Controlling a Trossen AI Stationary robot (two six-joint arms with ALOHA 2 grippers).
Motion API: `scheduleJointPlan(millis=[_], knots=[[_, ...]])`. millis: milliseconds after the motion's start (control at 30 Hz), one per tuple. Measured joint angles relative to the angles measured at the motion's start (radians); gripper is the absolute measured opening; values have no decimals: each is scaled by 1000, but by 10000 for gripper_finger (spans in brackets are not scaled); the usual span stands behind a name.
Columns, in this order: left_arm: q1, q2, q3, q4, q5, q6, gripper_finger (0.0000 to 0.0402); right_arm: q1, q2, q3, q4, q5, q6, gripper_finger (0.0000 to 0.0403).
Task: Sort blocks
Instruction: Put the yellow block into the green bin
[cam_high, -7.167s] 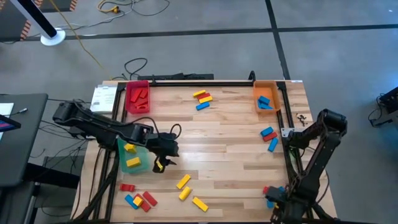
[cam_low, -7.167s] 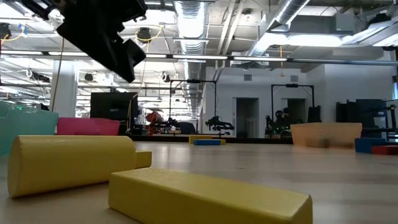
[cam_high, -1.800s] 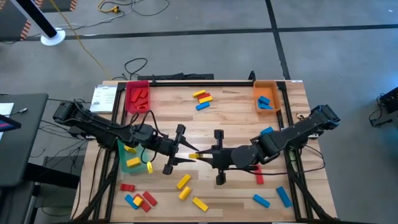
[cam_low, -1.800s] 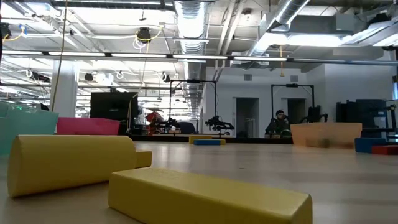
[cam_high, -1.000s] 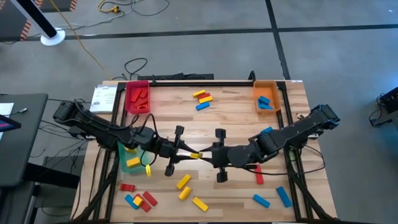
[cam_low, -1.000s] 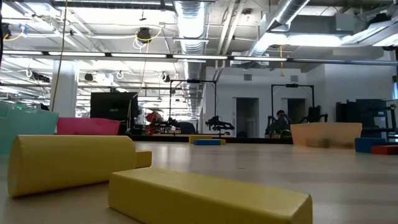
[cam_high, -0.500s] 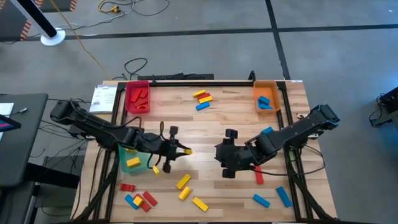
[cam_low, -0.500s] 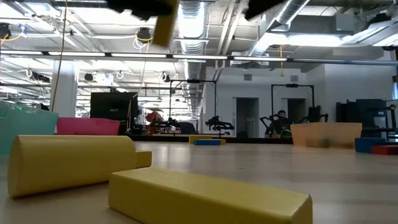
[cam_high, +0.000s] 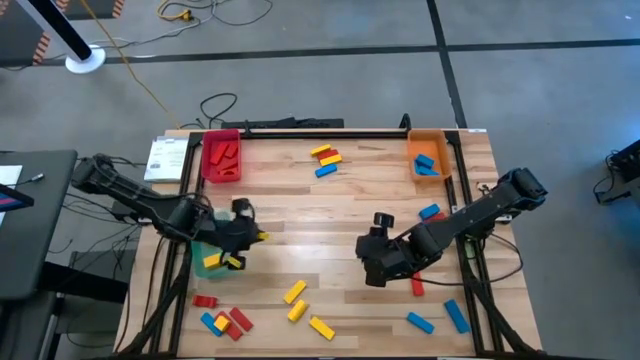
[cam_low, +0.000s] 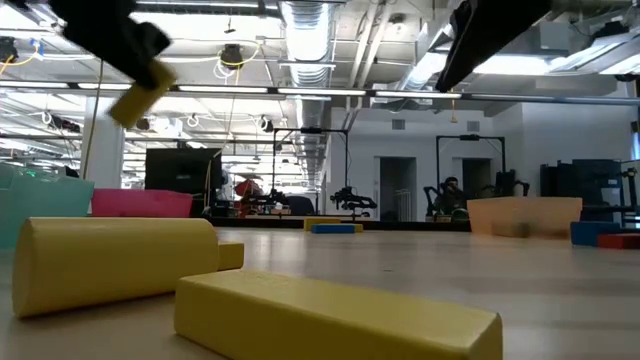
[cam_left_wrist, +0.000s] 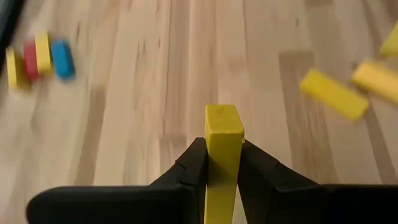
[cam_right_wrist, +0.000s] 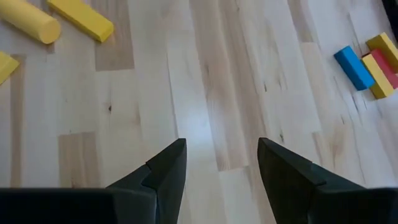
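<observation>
My left gripper (cam_high: 257, 236) is shut on a yellow block (cam_left_wrist: 224, 140) and hangs above the table's left part, beside the green tray (cam_high: 202, 248). In the low view the block (cam_low: 140, 93) shows tilted, high at the left. My right gripper (cam_right_wrist: 221, 163) stands open above bare wood right of centre (cam_high: 376, 262), with nothing between its fingers. Loose red, yellow and blue blocks lie on the table: a group at the far middle (cam_high: 325, 160), yellow ones near the front (cam_high: 296, 296) and a group at the front left (cam_high: 222, 320). My left gripper pinches the yellow block's two long sides (cam_left_wrist: 222, 163) between its two fingers. The block lies along the fingers, and its free end (cam_left_wrist: 224, 118) sticks out past their tips. The fingers slant downward. The block is lifted clear of the table.
A red tray (cam_high: 221, 157) with red blocks stands at the far left and an orange tray (cam_high: 428, 158) with blue blocks at the far right. The green tray holds a yellow block (cam_high: 211, 262). Blue and red blocks (cam_high: 432, 214) (cam_high: 417, 287) lie near the right arm.
The two grippers met over the table's middle on the yellow block. My right gripper let go and drew back toward the right edge, sinking. My left gripper carried the block toward the left edge and the green tray, tipping its fingers downward.
</observation>
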Motion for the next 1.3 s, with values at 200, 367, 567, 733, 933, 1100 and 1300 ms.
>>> scheduleJointPlan(millis=[200,367,567,733,933,1100,1300], knots=[[-89,-64,0,-274,18,-221,55,16,0,-17,9,0,11,210],[-172,-85,0,-401,43,-374,55,16,1,-43,25,0,16,210],[-250,-84,0,-514,44,-511,55,16,1,-60,33,0,30,210],[-297,-84,0,-577,45,-597,55,24,1,-60,42,-1,31,210],[-339,-84,-31,-577,55,-657,66,33,1,-60,44,-1,37,210],[-350,-84,-126,-571,102,-705,67,34,1,-60,48,-2,39,210],[-351,-85,-160,-546,118,-741,71,34,1,-60,48,-2,39,210]])
